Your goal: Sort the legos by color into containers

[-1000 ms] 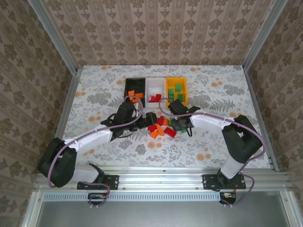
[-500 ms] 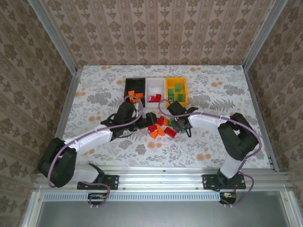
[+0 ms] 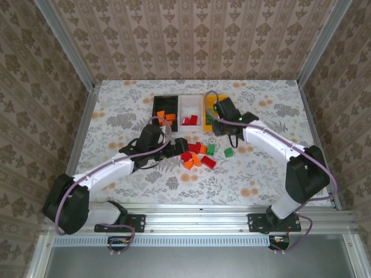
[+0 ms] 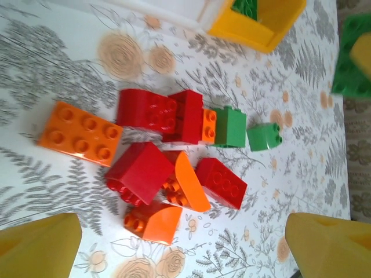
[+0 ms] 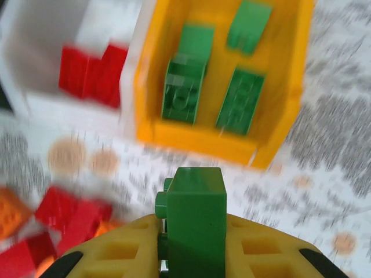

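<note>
My right gripper (image 5: 194,240) is shut on a green lego (image 5: 196,217) and holds it above the table just short of the yellow container (image 5: 203,142), which has three green bricks in it. From above, that gripper (image 3: 222,116) covers most of the yellow container (image 3: 206,104). The white container (image 3: 189,105) holds red bricks and the black container (image 3: 163,104) holds orange ones. A pile of red, orange and green legos (image 4: 174,156) lies mid-table. My left gripper (image 4: 185,252) hangs open just short of the pile, nothing between its fingers (image 4: 40,243).
One small green brick (image 3: 228,152) lies apart, right of the pile (image 3: 197,155). An orange flat brick (image 4: 81,134) lies at the pile's left edge. The three containers stand side by side behind the pile. Table walls rise at the left, right and back.
My right gripper has shut on a green lego at the pile, lifted it and carried it back toward the yellow container. The left arm has barely shifted and stays open.
</note>
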